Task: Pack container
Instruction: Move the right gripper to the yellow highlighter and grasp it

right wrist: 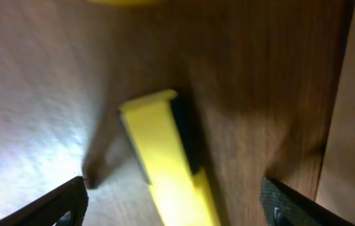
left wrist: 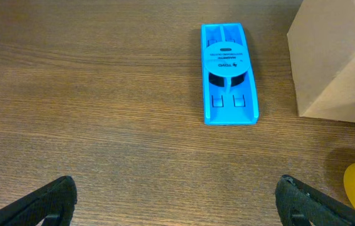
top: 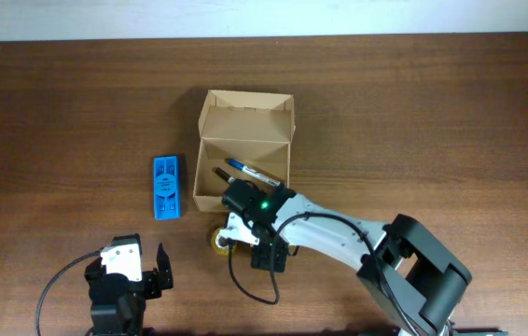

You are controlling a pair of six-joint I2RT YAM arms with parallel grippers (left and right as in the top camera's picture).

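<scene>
The only print in view sits on the round label of the blue plastic holder: a few dark lines, too small to read. The box is plain tan cardboard with no marks.

The box stands open near the middle of the table, its flap lid raised at the far side. A pen lies slanted inside it, with a small dark thing just beside the pen that cannot be made out. The blue holder lies flat to the left of the box, near it but apart.

The right gripper hangs just outside the near wall of the box, low over the table. Its jaws stand wide, one finger at each lower corner of the wrist view, and they grip nothing. Between them, on the wood, lies a yellow bar with a dark edge; it is blurred, so what it is stays unclear. The box wall fills the right edge of that view.

A yellow roll lies beside the right gripper, half hidden under the arm from overhead and cut off by the frame edge in both wrist views.

The left gripper sits at the near left of the table, well apart from the box, jaws wide and empty
</scene>
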